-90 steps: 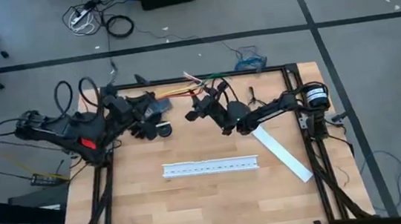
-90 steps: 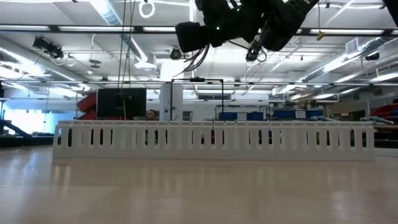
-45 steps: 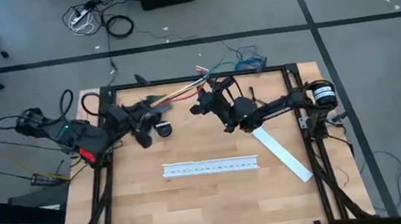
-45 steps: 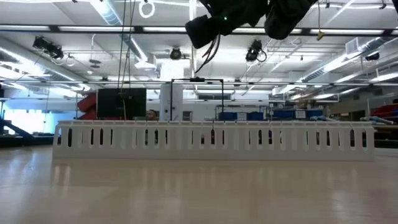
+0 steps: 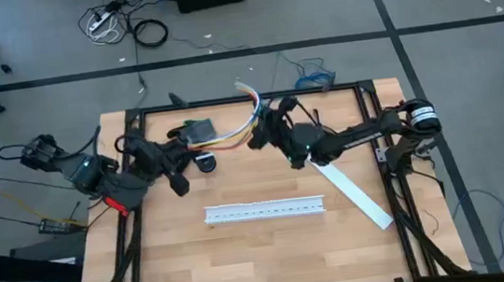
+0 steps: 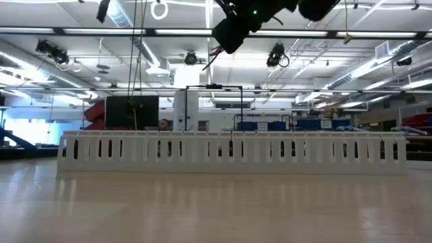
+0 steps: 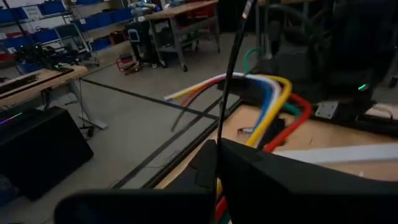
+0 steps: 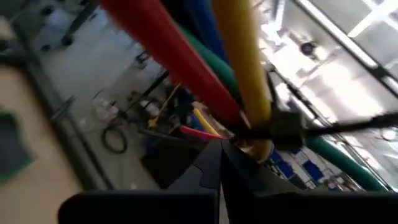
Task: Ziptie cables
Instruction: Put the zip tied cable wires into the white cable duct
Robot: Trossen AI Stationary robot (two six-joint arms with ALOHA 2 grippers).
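One white slotted channel (image 5: 264, 210) on wooden table (image 5: 246, 264).

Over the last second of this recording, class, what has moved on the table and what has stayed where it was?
The cables, straight a second ago, now arch toward the table's far edge between the two grippers. The left gripper has drawn back toward its own side, and the right gripper has shifted slightly toward its own side. The slotted white channel and the flat white strip lie as before.

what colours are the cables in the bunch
The cables are white, yellow, blue, red and green, clearest in the left wrist view.
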